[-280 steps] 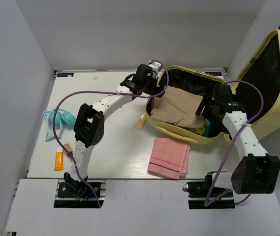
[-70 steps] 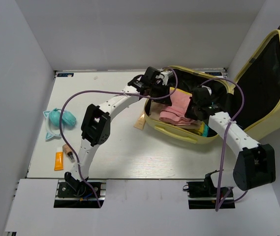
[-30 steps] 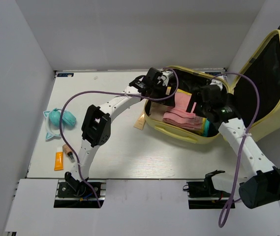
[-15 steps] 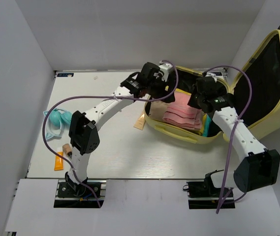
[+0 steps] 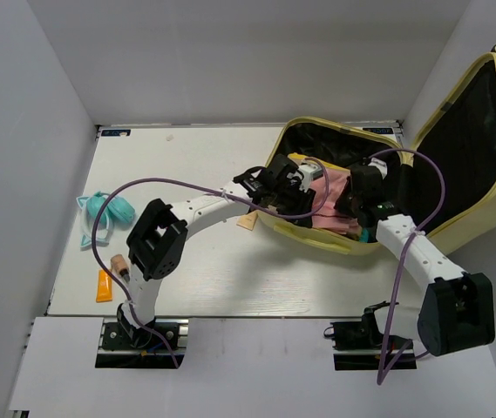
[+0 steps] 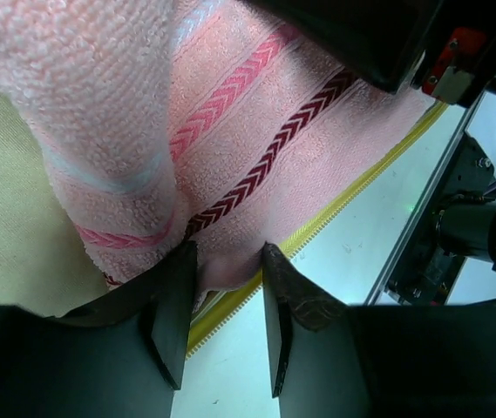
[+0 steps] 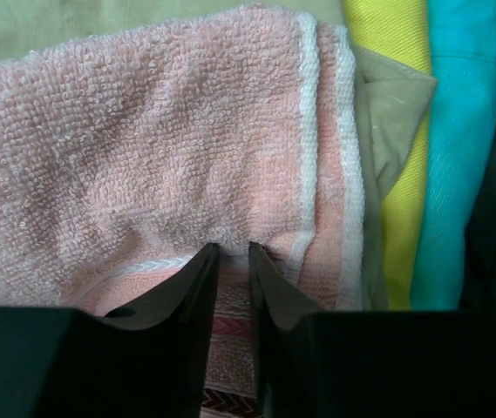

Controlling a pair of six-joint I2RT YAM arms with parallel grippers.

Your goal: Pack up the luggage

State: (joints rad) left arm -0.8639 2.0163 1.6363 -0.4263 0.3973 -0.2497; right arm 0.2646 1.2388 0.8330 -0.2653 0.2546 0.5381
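My left gripper [image 6: 224,261] and right gripper [image 7: 228,257] each pinch the pink striped terry towel [image 7: 143,131] inside the open pale yellow hard-shell suitcase [image 5: 307,233], far right; a teal bundle [image 5: 108,211] and orange tube [image 5: 104,286] lie outside, unpacked.

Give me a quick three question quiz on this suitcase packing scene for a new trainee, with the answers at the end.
1. True or false: the luggage has its lid shut.
2. What are the left end effector and the right end effector both pinching? A) a water bottle B) the pink towel C) a hairbrush
3. Fill in: in the top view, the orange tube lies near the table's ___ edge.
Key: 1 false; 2 B; 3 left.
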